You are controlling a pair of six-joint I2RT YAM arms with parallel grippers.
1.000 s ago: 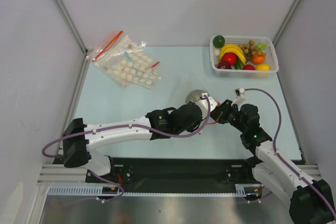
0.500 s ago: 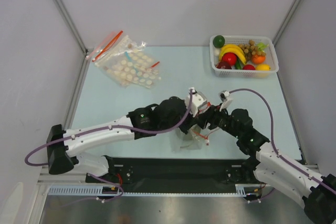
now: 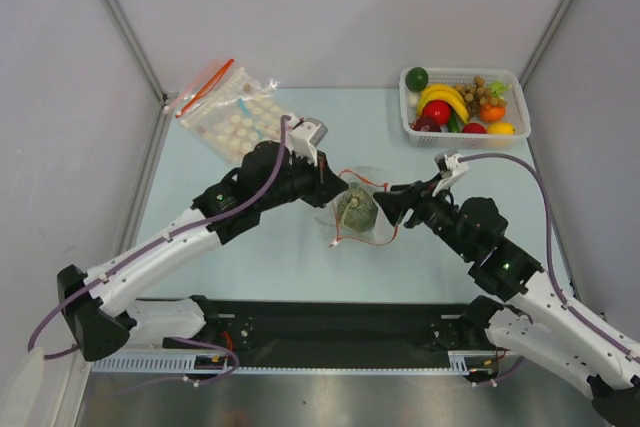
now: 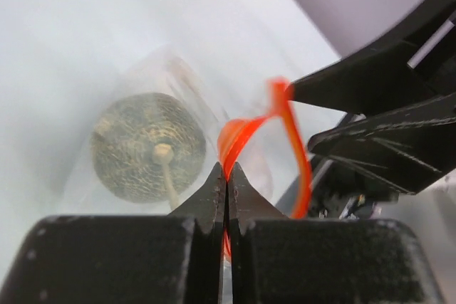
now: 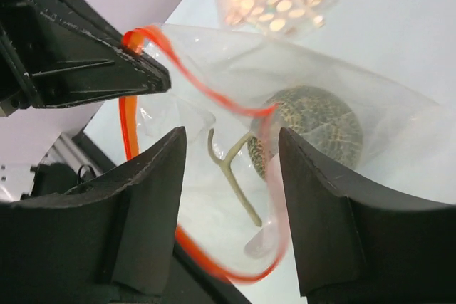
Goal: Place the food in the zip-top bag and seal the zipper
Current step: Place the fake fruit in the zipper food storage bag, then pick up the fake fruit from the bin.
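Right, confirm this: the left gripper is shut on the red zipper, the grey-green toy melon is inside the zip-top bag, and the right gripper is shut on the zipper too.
One error: the right gripper is open, jaws apart around the mouth of the zip-top bag, per the right wrist view. The left gripper is shut on the red zipper, and the grey-green toy melon is inside.

No words, labels, brands, numbers or signs can be read in any view, not even on the small clear plastic zip-top bag (image 5: 235,62) just ahead of the jaws.
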